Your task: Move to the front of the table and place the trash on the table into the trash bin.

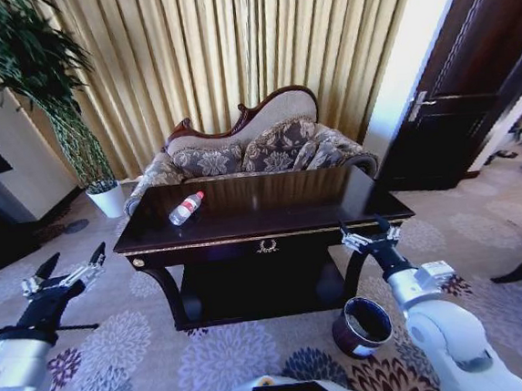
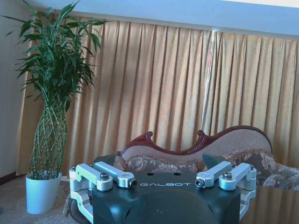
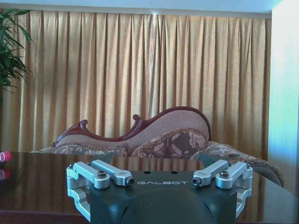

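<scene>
Two grippers hover with fingers apart: the left gripper (image 1: 68,269) at 9 o'clock off the table's (image 1: 272,215) front-left corner over open carpet, the right gripper (image 1: 367,235) at 3 o'clock against the front-right corner. One plastic bottle (image 1: 186,208) lies at 11 o'clock on the tabletop. The trash bin (image 1: 362,326) stands at 5 o'clock, just left of the right arm.

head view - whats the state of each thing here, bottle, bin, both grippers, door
bottle: lying on its side on the table, red cap on
trash bin: upright on the carpet by the table's front right leg
left gripper: open, holding nothing
right gripper: open, holding nothing
door: ajar
</scene>
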Available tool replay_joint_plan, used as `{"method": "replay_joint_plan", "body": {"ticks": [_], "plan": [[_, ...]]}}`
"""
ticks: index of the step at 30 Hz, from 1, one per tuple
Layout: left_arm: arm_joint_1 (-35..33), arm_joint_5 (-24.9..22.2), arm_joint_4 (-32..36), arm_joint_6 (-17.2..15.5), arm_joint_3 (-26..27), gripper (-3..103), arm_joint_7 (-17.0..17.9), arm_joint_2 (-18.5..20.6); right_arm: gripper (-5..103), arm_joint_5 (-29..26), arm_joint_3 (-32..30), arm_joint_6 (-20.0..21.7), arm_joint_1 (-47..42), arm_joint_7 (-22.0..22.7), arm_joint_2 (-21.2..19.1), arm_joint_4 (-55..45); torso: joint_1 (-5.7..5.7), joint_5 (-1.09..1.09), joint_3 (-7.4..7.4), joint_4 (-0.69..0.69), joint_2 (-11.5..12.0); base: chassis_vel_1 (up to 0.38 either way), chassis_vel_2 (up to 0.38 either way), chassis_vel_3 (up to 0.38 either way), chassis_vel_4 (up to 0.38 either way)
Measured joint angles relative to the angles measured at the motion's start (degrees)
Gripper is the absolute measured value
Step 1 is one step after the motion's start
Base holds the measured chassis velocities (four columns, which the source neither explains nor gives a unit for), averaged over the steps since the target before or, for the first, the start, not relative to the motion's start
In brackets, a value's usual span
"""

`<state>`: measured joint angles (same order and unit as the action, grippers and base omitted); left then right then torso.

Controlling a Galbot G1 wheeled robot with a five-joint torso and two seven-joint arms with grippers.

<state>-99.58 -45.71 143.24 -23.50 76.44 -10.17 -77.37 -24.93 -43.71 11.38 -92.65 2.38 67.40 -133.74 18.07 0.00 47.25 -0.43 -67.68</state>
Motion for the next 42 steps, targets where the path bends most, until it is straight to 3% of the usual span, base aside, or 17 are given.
{"method": "replay_joint_plan", "body": {"ticks": [42], "plan": [[0.0, 0.0, 0.0, -0.1, 0.1, 100, 0.1, -0.2, 100, -0.5, 1.7, 1.0, -0.2, -0.1, 0.2, -1.5, 0.01, 0.00, 0.01, 0.00, 0.0, -0.077, 0.077, 0.075, -0.083]]}}
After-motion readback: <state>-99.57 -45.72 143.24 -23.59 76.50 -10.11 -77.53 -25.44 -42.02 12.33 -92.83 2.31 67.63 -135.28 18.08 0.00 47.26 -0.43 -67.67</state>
